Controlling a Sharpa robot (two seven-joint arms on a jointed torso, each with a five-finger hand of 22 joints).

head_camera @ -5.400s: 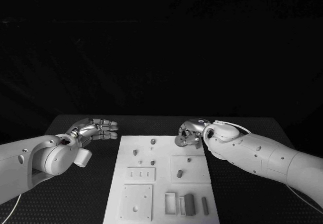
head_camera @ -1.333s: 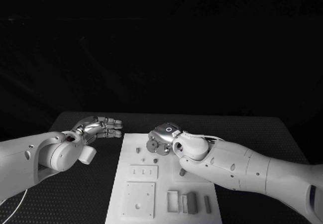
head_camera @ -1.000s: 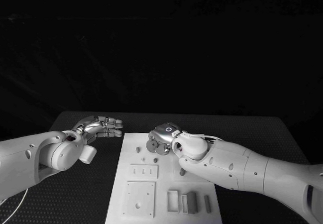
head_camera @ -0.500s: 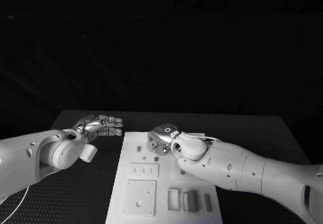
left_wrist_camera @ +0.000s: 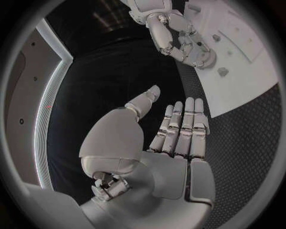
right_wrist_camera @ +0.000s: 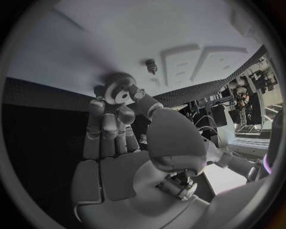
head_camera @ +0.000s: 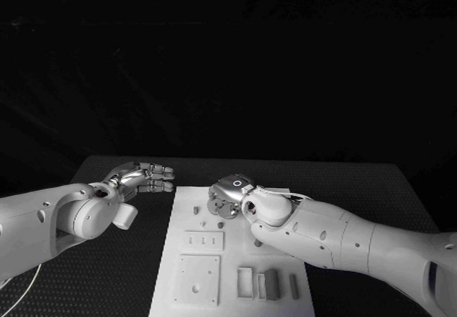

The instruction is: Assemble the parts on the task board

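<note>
Table (head_camera: 390, 187): black, textured top; the task board lies along its middle, long side running away from the robot.
Task board (head_camera: 283, 312): white plate with raised square blocks, small pegs and, at its near end, a row of open white boxes and grey parts (head_camera: 269, 284) lying flat.
Right arm (head_camera: 367, 242): white, comes in from the right and slants across the board's far-right part, the wrist reaching over the board's far half.
Left arm (head_camera: 43, 221): white, comes in from the left and stops beside the board's left edge, over bare table.
Right hand (head_camera: 227, 194): poised over the far end of the board, palm turned toward the plate, fingers bunched together; the fingertips and thumb pinch a gear.
Left hand (head_camera: 142, 177): held off the board's far-left corner; in the left wrist view (left_wrist_camera: 173, 138) the fingers lie straight and side by side, the thumb angled apart, nothing in the palm, so it is released.
Gear (right_wrist_camera: 121, 91): a small toothed wheel with a centre hole, held at the right hand's fingertips just above the white board, near a short peg.
Peg (right_wrist_camera: 151, 65): small dark stud standing on the board nearer the robot than the gear, apart from it.
</note>
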